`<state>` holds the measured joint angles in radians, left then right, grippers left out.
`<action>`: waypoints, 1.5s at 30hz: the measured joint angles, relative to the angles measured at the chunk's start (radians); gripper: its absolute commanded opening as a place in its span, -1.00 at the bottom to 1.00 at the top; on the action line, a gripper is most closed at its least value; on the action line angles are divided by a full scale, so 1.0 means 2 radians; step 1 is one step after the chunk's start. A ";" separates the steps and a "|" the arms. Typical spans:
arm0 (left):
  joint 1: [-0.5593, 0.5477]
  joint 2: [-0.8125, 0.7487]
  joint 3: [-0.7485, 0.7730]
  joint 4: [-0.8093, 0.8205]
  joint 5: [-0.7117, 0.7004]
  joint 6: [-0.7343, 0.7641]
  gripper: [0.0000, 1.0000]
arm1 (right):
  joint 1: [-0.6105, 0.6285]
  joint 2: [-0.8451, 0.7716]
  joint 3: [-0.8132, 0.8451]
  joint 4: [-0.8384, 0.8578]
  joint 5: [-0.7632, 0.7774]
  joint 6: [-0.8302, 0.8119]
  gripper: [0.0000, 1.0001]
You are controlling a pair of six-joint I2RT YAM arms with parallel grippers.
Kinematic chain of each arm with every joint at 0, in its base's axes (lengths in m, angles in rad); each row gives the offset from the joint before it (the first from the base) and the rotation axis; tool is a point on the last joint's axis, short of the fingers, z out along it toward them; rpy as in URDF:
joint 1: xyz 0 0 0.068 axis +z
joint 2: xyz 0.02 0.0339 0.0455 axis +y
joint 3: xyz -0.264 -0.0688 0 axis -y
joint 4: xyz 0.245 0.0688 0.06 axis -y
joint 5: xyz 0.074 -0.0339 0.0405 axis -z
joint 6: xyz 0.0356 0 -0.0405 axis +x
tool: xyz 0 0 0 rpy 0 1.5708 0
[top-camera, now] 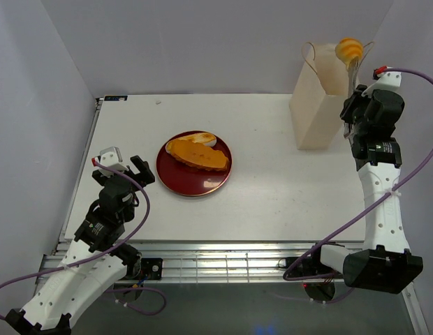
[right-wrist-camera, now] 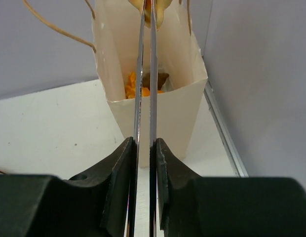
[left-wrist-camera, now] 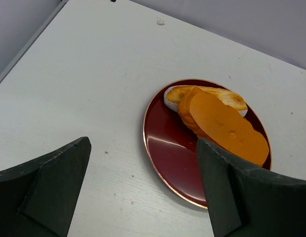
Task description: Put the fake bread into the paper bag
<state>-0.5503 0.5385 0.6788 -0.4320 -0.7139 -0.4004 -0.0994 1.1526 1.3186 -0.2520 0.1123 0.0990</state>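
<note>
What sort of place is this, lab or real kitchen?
Most likely a lab test cell: a white table boxed in by plain grey walls, an aluminium rail at its near edge, toy bread on a plate.

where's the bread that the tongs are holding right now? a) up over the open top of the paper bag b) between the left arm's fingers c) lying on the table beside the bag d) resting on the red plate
a: the right gripper squeezes the tongs, whose tips hold the orange bread above the mouth of the paper bag.
</note>
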 measured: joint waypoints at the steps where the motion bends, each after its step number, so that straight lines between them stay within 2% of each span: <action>1: 0.000 0.000 0.000 0.000 0.000 0.000 0.96 | -0.003 0.005 -0.005 0.001 -0.009 0.003 -0.85; 12: 0.000 0.001 0.000 0.000 0.006 0.000 0.96 | -0.019 0.020 -0.035 0.010 -0.062 0.030 -0.79; 15: 0.000 0.001 -0.001 0.000 0.008 0.000 0.96 | -0.022 0.020 -0.036 0.012 -0.064 0.032 -0.59; 16: 0.000 0.001 -0.001 0.000 0.008 0.000 0.96 | -0.023 0.020 -0.036 0.012 -0.064 0.033 -0.45; 19: 0.000 0.002 -0.001 0.000 0.010 0.000 0.96 | -0.026 0.020 -0.036 0.012 -0.069 0.037 -0.30; 25: 0.000 0.003 -0.001 0.001 0.012 0.001 0.96 | -0.026 0.020 -0.036 0.015 -0.074 0.041 -0.14; 38: 0.000 0.006 -0.001 0.004 0.013 0.005 0.96 | -0.027 0.020 -0.009 0.017 -0.112 0.048 -0.12; 45: 0.000 0.010 -0.001 0.007 0.021 0.007 0.96 | -0.028 -0.006 0.037 -0.001 -0.154 0.047 -0.12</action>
<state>-0.5503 0.5579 0.6777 -0.4175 -0.6724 -0.3862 -0.1562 1.1408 1.3930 -0.2531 -0.1947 0.1940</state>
